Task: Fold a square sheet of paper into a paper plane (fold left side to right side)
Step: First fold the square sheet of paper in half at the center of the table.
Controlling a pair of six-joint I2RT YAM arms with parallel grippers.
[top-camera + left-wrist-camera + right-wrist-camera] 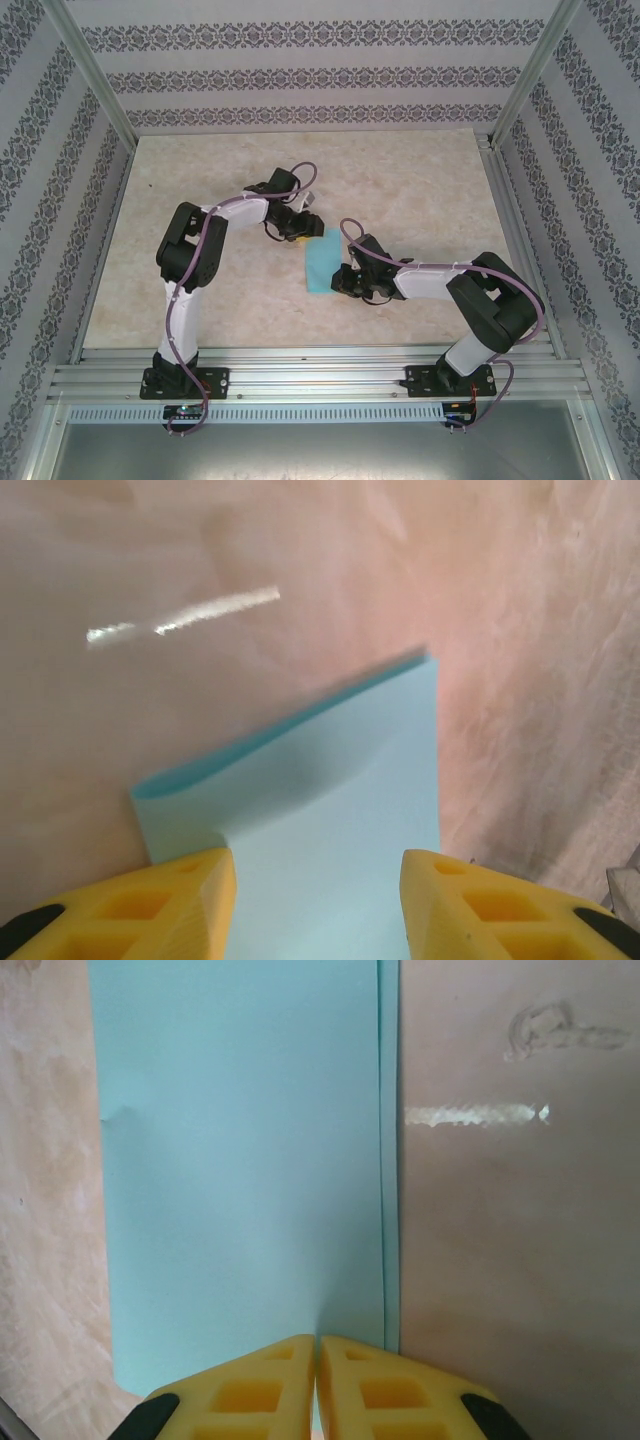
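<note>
The light-blue sheet of paper (322, 262) lies folded in half on the table as a narrow upright rectangle between the two arms. In the right wrist view the paper (240, 1160) lies flat, with its two layered edges lined up along the right side. My right gripper (347, 277) is shut at the paper's lower right, its tips (318, 1342) closed together low over the sheet with nothing between them. My left gripper (303, 233) is open over the paper's upper end. The paper (330, 780) runs under both of its yellow fingers (180, 895), its far edge slightly lifted.
The beige marbled table (400, 180) has free room on all sides of the paper. Metal frame posts (95, 75) and patterned walls enclose it. An aluminium rail (320, 375) carrying the arm bases runs along the near edge.
</note>
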